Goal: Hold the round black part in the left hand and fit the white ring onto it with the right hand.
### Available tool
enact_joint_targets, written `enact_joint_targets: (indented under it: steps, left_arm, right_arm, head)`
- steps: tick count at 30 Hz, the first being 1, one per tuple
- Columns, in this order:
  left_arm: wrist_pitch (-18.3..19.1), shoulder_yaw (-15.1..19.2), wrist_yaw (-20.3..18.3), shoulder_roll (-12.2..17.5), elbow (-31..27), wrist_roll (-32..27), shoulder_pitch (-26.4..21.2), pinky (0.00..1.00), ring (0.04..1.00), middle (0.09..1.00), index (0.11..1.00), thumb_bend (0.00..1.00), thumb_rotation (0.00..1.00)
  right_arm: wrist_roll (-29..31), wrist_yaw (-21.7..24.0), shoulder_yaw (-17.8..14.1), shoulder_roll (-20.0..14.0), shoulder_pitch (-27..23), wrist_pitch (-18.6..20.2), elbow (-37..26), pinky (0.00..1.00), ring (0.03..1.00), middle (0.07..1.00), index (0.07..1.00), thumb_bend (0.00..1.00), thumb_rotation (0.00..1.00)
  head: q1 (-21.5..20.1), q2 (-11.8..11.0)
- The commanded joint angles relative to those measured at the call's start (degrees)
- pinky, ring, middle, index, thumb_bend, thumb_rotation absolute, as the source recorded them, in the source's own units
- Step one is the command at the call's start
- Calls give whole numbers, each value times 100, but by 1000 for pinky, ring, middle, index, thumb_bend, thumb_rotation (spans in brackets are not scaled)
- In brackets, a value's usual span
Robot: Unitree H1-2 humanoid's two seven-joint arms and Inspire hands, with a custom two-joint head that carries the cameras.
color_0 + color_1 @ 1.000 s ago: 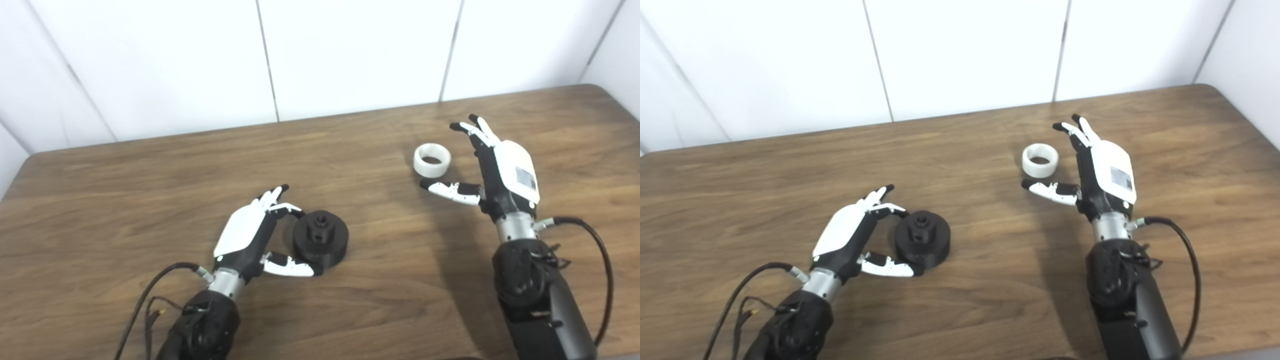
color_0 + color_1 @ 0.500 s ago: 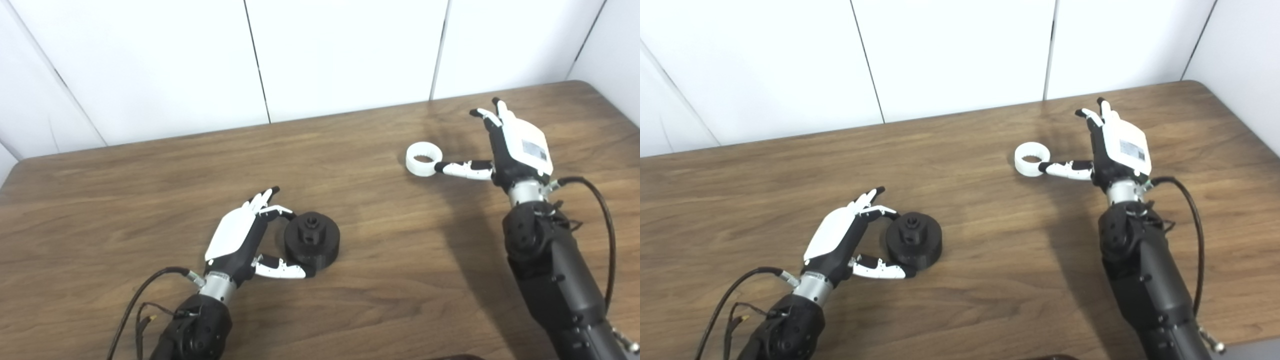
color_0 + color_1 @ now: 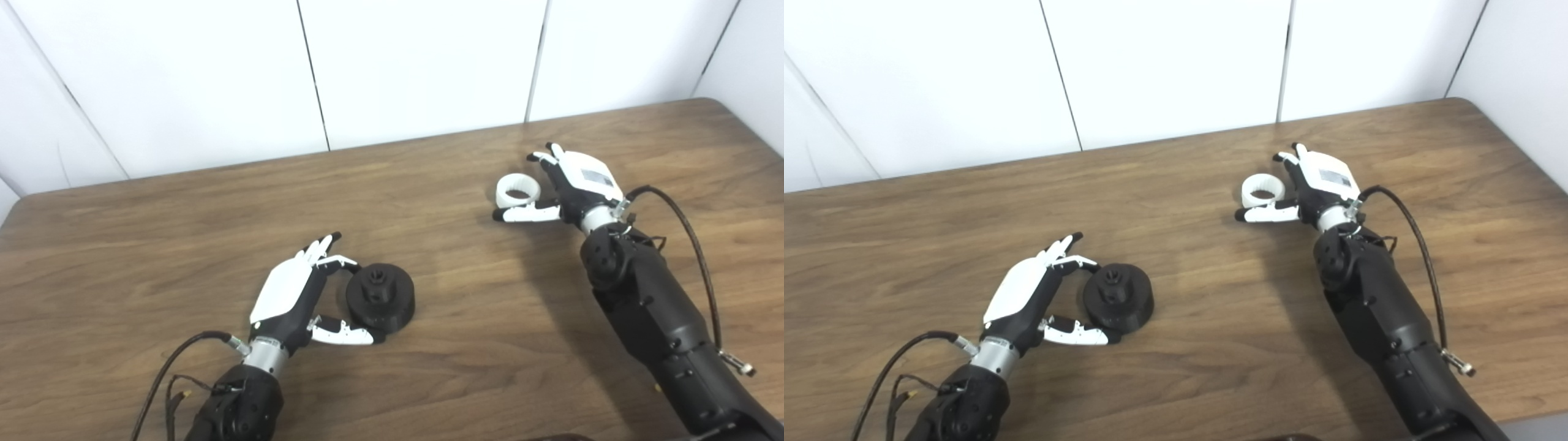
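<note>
Resting flat on the brown wooden table (image 3: 184, 245), the round black plastic part (image 3: 380, 298) sits between the spread fingers and thumb of the left hand (image 3: 288, 294) — cupped, not yet lifted. The right hand (image 3: 566, 184), also spread, brackets the small white plastic ring (image 3: 517, 190) farther back. To grasp well, each hand should probably close evenly on opposite sides — a lopsided squeeze could skid the ring away.

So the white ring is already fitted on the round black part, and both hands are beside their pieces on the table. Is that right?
Not quite. The white ring is not fitted; it lies on the table apart from the round black part, far to its right, as the left eye view shows. The rest holds: the left hand is beside the black part and the right hand beside the ring.
</note>
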Motion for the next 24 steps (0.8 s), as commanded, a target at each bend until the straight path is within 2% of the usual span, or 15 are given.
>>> enact_joint_targets:
  steps: [1, 6, 8, 13, 21, 24]
  left_arm:
    - [-91, 46, 63, 7, -130, 46, -156, 1000, 1000, 1000, 636, 987, 348]
    - [-96, 52, 59, 9, -112, 40, -177, 1000, 1000, 1000, 637, 983, 344]
    - [-100, 59, 50, 11, -120, 21, -181, 1000, 1000, 1000, 636, 980, 343]
    - [-123, 73, 54, 17, -136, 0, -182, 1000, 1000, 1000, 634, 980, 346]
    - [-112, 91, 6, 35, -180, -26, -171, 1000, 1000, 1000, 634, 979, 338]
    - [-75, 93, -51, 47, -220, -14, -174, 1000, 1000, 1000, 638, 974, 339]
  right_arm:
    - [25, -54, 55, -112, -296, -88, -30, 862, 989, 1000, 883, 1000, 692]
    - [56, -99, 143, -51, -296, -100, 38, 878, 990, 1000, 859, 1000, 659]
    - [78, -193, 153, -16, -284, -141, 38, 880, 983, 1000, 816, 998, 592]
    - [113, -458, 187, 29, -277, -240, 102, 888, 978, 1000, 754, 911, 442]
    - [190, -642, 173, -21, -240, -304, 95, 891, 955, 988, 735, 846, 393]
    - [227, -710, 131, -46, -229, -343, 90, 887, 937, 970, 719, 801, 339]
  head:
    - [-3, 6]
    - [2, 12]
    - [0, 16]
    - [-4, 29]
    - [-21, 53]
    - [-11, 68]
